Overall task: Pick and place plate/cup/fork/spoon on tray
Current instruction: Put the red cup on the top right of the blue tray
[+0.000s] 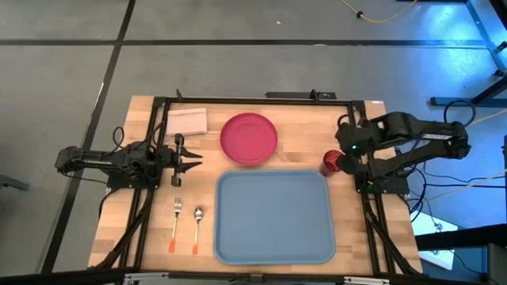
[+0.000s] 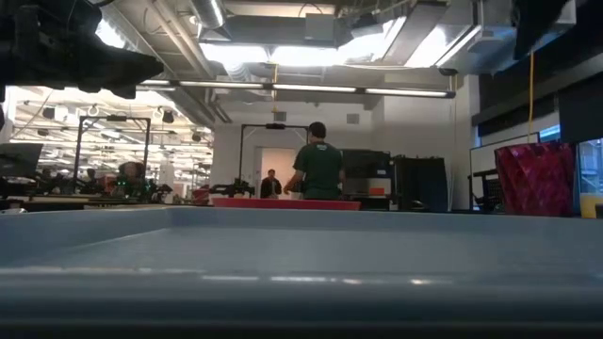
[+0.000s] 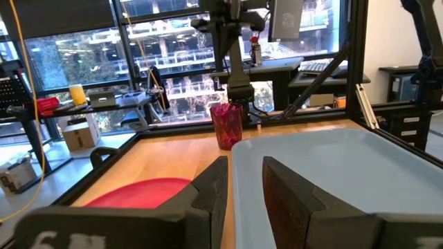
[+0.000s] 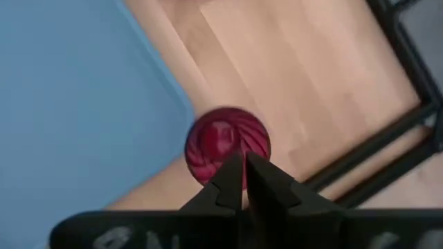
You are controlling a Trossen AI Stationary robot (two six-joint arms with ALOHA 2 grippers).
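The light-blue tray (image 1: 273, 215) lies at the table's near middle. The pink-red plate (image 1: 249, 138) lies flat just beyond it. The maroon cup (image 1: 331, 164) stands upright on the wood off the tray's far right corner. The fork (image 1: 177, 224) and spoon (image 1: 197, 229) lie side by side left of the tray. My right gripper (image 4: 243, 166) points down over the cup (image 4: 227, 142), fingers all but shut. My left gripper (image 1: 190, 161) is open and empty, left of the plate, pointing right. My right gripper's near-shut fingertips (image 4: 232, 173) stand over the cup's rim on the side toward the table's right edge, coming from above. They do not touch the rim. The cup stands on the table.
A white folded napkin (image 1: 187, 120) lies at the far left, beside the plate. A black frame (image 1: 238, 100) runs around the table's edges. People stand in the room beyond the table (image 2: 318, 169).
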